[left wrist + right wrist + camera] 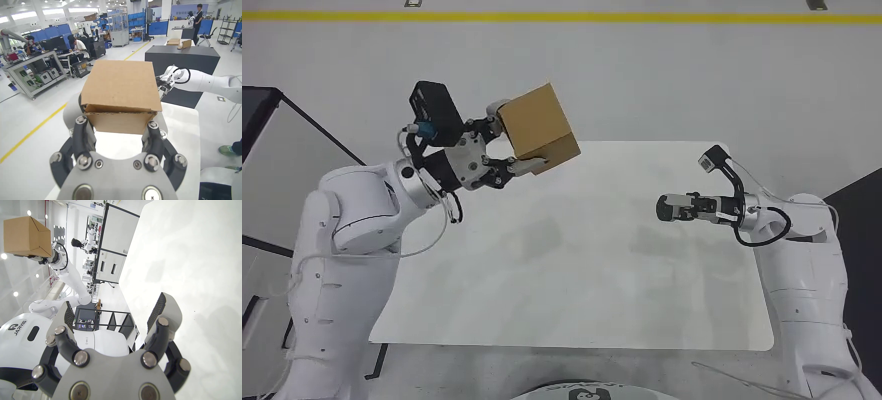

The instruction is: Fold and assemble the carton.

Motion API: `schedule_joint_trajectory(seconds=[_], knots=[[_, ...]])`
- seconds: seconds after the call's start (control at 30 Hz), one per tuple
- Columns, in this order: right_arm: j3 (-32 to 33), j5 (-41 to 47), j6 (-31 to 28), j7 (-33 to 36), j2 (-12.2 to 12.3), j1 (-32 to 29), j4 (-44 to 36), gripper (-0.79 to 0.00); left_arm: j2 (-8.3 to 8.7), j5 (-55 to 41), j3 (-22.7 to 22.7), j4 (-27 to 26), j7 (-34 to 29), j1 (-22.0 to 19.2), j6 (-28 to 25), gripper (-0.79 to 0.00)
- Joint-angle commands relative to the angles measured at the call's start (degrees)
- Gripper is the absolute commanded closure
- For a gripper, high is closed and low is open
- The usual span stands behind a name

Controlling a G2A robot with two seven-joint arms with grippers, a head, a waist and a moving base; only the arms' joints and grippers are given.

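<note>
Between the tips of my left pincer (512,140) (117,121) the carton (537,122) (121,85) (24,236) sits clamped, raised over the far edge of the table (592,300). Left wrist shows its raw corrugated edge; right wrist shows closed flap seams. Well apart, my right pincer (662,208) (115,306) hangs spread, tabletop stretching between them.

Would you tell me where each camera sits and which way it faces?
Top view: above the arms, looking down at the table; both arms show, left gripper holding the carton, right gripper open.
Left wrist view: on that wrist, facing the carton in its fingers, right arm beyond.
Right wrist view: on that wrist, facing across the table toward the left arm.
All share the carton.
</note>
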Motion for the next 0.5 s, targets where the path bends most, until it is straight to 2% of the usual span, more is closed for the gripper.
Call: schedule_joint_trajectory(seconds=[0.0, 0.17, 0.23, 0.3, 0.37, 0.47], knots=[[0.0, 0.0, 0.0, 0.0, 0.0, 0.0, 0.0, -0.785, -0.01, -0.08, 0.01, 0.03, -0.02, -0.02, 0.12, 0.0], [0.0, 0.0, 0.0, 0.0, 0.0, 0.0, 0.0, -0.785, -0.01, -0.08, 0.01, 0.03, -0.02, -0.02, 0.12, 0.0], [0.0, 0.0, 0.0, 0.0, 0.0, 0.0, 0.0, -0.785, 0.2, 7.55, -1.22, -2.71, 0.86, -0.44, -1.42, 0.0], [0.0, 0.0, 0.0, 0.0, 0.0, 0.0, 0.0, -0.785, 0.25, 14.62, -2.3, -4.56, 5.83, 0.84, -2.7, 0.0], [0.0, 0.0, 0.0, 0.0, 0.0, 0.0, 0.0, -0.785, 0.41, 27.37, -4.02, -7.13, 11.87, 1.96, -3.69, 0.0], [0.0, 0.0, 0.0, 0.0, 0.0, 0.0, 0.0, -0.785, 0.6, 43.38, -4.79, -8.42, 24.86, 4.67, -2.41, 0.0]])
